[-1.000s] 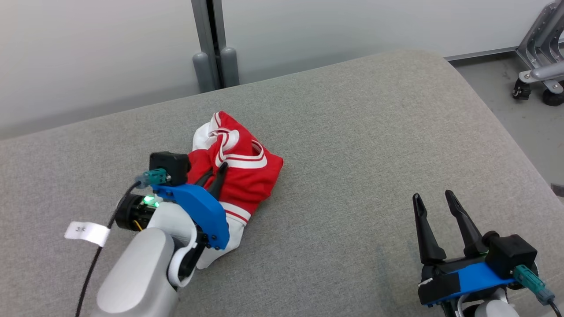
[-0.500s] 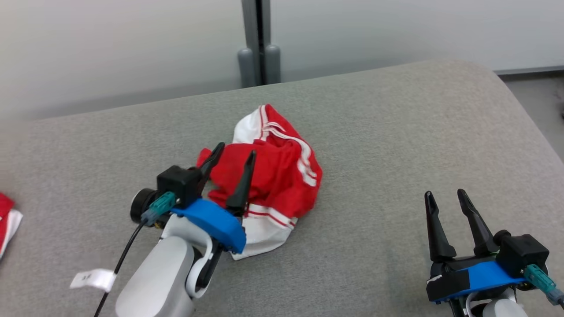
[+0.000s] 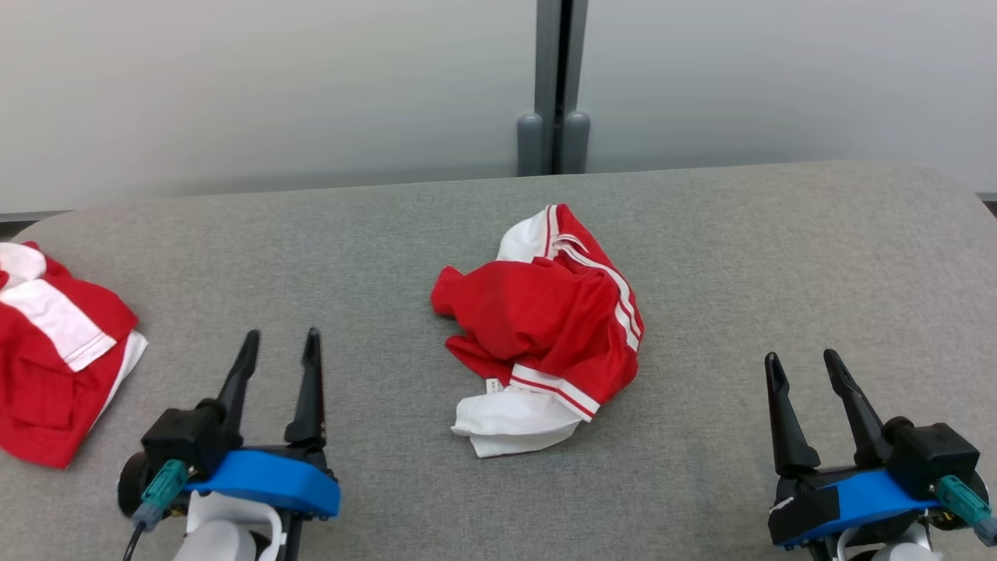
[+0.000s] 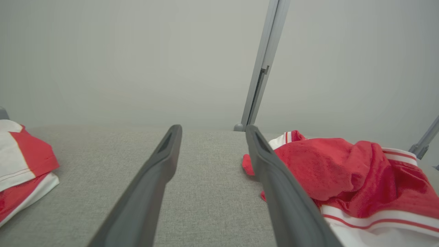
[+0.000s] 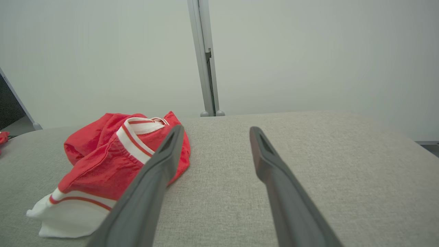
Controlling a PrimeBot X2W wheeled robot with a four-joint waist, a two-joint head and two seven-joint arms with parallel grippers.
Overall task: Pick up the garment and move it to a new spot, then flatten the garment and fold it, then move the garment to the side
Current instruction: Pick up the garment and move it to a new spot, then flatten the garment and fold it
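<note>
A crumpled red garment (image 3: 545, 312) with white panels and striped trim lies in a heap at the middle of the grey padded table (image 3: 740, 257). It sits right of my left fingers in the left wrist view (image 4: 343, 171) and left of my right fingers in the right wrist view (image 5: 113, 161). My left gripper (image 3: 280, 343) stands open near the front left, apart from the cloth, nothing between its fingers. My right gripper (image 3: 802, 366) is open and empty at the front right.
A second red and white garment (image 3: 47, 351) lies at the table's left edge, also in the left wrist view (image 4: 20, 164). A grey post (image 3: 554, 86) stands against the pale wall behind the table.
My left gripper has let go of the garment and pulled back to the front left. The head camera has turned left, bringing the second garment into view. The right gripper has stayed open.
</note>
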